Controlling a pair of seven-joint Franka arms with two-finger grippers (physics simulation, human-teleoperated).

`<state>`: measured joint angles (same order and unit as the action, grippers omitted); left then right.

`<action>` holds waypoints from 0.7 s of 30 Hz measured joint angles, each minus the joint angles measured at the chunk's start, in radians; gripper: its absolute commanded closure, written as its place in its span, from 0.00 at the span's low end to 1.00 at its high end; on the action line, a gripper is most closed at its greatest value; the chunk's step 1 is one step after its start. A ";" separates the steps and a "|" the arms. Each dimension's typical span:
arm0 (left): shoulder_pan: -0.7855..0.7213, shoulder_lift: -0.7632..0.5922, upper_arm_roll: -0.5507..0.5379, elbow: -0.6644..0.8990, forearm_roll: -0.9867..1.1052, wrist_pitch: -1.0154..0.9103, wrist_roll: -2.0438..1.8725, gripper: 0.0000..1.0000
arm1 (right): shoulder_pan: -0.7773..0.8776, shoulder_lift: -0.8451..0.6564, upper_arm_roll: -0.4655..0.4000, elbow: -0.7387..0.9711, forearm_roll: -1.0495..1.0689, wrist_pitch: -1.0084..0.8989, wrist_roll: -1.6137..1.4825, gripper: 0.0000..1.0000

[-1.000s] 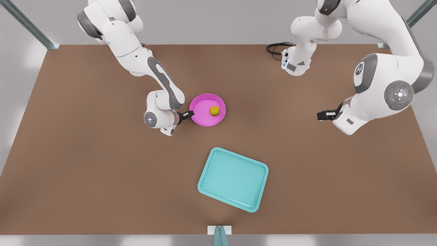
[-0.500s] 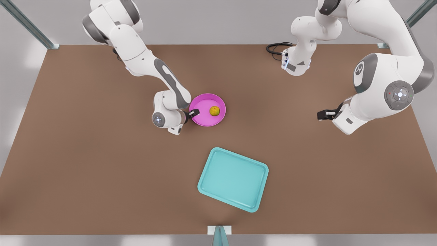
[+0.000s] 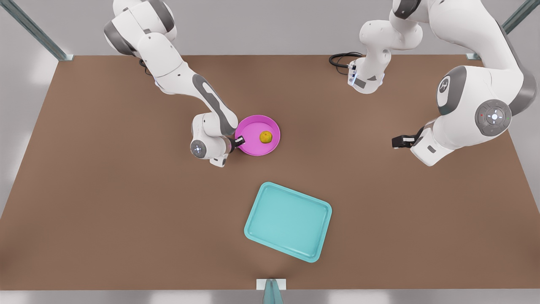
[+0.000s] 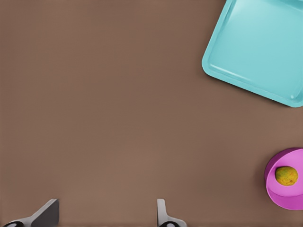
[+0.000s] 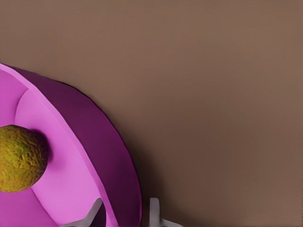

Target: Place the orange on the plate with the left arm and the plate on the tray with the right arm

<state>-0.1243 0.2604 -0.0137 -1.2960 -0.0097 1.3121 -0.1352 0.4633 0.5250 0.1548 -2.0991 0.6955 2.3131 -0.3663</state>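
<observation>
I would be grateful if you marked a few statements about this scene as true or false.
1. The orange lies in the plate. True.
2. The plate sits on the tray. False: it is on the table, apart from the tray.
3. The right gripper has one finger on each side of the plate's rim. True.
4. The left gripper holds the orange. False: it is open and empty above bare table at the front view's right, where that arm waits.
</observation>
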 measured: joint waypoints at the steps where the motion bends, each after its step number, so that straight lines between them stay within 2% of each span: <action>1: 0.000 0.000 0.000 0.000 0.000 0.000 0.001 0.00 | 0.000 0.000 0.000 0.001 0.000 0.000 0.000 0.65; 7: 0.000 0.000 0.000 0.000 0.000 0.000 0.004 0.00 | -0.001 0.000 0.000 0.015 0.000 -0.012 -0.003 0.79; 15: 0.000 0.000 0.000 0.000 0.000 0.000 0.007 0.00 | -0.015 -0.008 -0.001 0.073 0.003 -0.065 -0.011 0.79; 21: 0.000 0.000 0.000 0.001 -0.004 -0.002 0.008 0.00 | -0.026 -0.002 -0.010 0.185 0.001 -0.102 -0.012 0.79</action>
<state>-0.1243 0.2600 -0.0137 -1.2951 -0.0135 1.3098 -0.1269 0.4376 0.5231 0.1452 -1.9139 0.6961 2.2110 -0.3786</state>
